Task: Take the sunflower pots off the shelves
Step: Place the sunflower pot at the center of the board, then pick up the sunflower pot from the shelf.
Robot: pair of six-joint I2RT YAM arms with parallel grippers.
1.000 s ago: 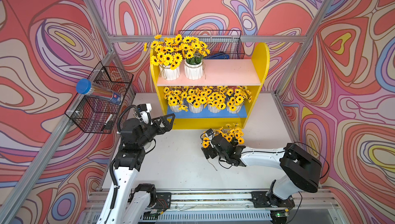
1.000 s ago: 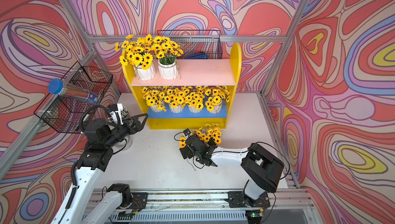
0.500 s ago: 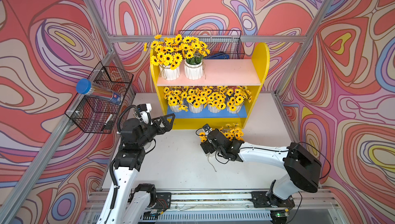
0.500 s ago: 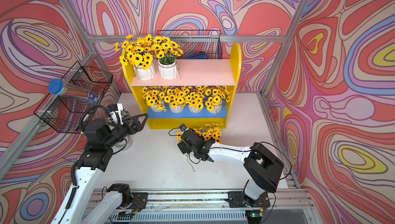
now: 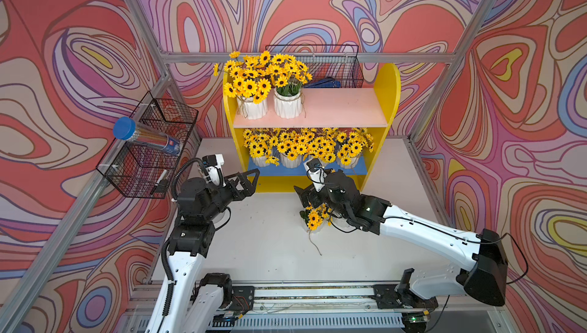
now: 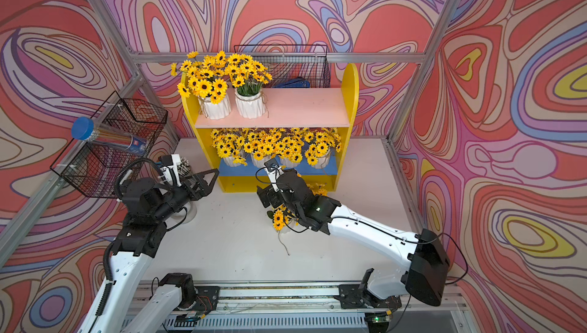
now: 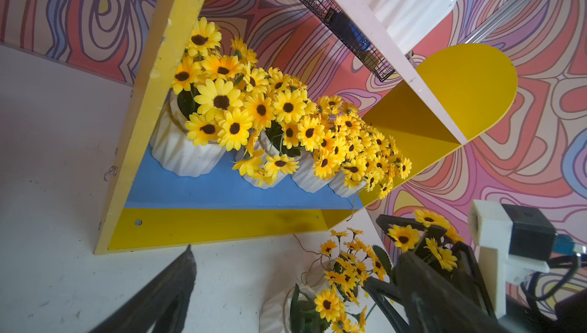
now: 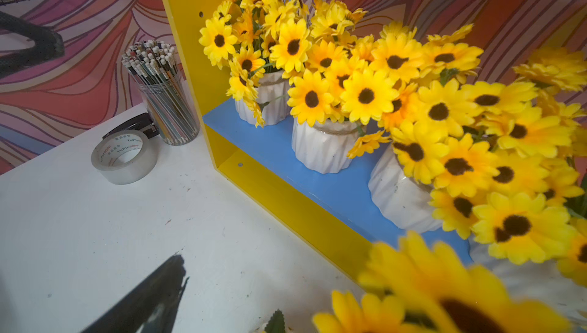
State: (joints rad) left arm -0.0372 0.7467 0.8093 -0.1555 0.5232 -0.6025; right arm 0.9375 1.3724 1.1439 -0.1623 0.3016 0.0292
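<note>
Swirly red/pink walls (image 5: 317, 4), alu frame (image 5: 286, 57), white tabletop (image 5: 270, 252).

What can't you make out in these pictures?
Sunflower pot on the table: in both top views the right gripper covers all but a few blooms.
Nearest blooms, right wrist view: blurred, cut off by the picture's edge.
Blue thing in the back wire basket: behind mesh, too small to name.
Left gripper, left wrist view: both fingers show, the rest is off frame.
</note>
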